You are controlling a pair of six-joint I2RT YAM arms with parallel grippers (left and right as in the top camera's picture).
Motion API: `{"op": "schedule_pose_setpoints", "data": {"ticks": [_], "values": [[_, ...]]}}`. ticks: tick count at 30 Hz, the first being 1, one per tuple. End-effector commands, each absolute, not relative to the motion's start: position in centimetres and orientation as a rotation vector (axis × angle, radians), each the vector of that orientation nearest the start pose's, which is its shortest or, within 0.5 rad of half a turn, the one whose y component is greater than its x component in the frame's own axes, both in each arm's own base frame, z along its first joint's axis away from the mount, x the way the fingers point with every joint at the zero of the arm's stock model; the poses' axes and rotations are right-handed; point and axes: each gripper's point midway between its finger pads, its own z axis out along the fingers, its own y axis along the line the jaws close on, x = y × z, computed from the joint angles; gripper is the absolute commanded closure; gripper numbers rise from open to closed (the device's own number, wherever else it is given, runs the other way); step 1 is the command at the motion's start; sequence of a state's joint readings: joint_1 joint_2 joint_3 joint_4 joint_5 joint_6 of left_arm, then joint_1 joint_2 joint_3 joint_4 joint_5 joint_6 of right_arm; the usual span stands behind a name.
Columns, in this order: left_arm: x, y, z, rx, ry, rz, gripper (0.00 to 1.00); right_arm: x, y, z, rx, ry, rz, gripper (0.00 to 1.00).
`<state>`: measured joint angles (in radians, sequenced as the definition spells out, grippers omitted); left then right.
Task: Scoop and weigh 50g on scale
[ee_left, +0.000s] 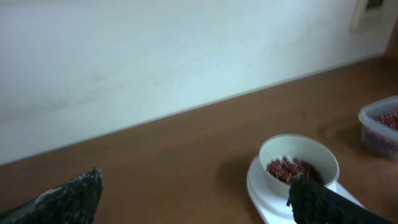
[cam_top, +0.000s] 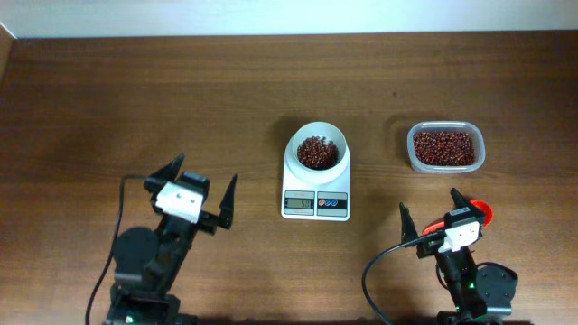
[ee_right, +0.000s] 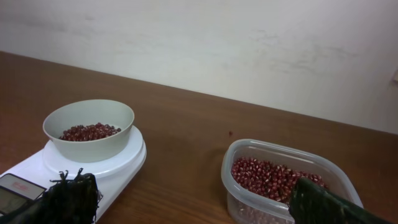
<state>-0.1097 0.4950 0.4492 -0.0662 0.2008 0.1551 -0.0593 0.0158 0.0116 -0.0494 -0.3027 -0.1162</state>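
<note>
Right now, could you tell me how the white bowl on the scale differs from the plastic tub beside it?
The bowl is round and opaque white; the tub is rectangular and clear. The bowl stands on the scale, the tub directly on the table. The bowl holds a small heap, the tub a broader layer. Both are open-topped and hold red-brown beans.

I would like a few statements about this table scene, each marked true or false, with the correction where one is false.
1. The bowl on the scale holds beans. True.
2. The clear tub is empty. False: it holds beans too.
3. The left gripper and the right gripper are both open. True.
4. The left gripper grips the bowl. False: it holds nothing and is apart from the scale.
</note>
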Motion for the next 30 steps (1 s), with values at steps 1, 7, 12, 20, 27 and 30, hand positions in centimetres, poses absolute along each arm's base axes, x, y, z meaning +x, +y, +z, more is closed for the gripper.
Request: {"op": "schedule_pose_setpoints", "data": {"ticks": [1,7,12,20,27,30], "values": [[25.8,-4.3,25.1,0.185,1.617,-0.181,0.01,24.2,3.4,16.2,-0.271,1.603,0.094,0.01],[23.7,-3.2,23.7,0.136,1.464,-0.129,0.01,24.2,3.4,16.2,-0.271,1.603,0.094,0.01],[23.9,-2.5,22.0,0.092,1.444,-0.102,0.01,24.2,3.4,16.2,-0.271,1.603,0.094,0.01],[24.6,-1.3,18.8,0.035,1.519,-0.049,0.01,24.2,3.4,16.2,-0.271,1.603,0.094,0.01],[24.6,-1.3,15.6,0.039,1.65,-0.048,0.01,24.2,3.4,16.2,-0.271,1.603,0.094,0.01],[24.5,-1.3,15.6,0.04,1.651,-0.049,0.01,24.2,3.4,16.2,-0.271,1.603,0.094,0.01]]}}
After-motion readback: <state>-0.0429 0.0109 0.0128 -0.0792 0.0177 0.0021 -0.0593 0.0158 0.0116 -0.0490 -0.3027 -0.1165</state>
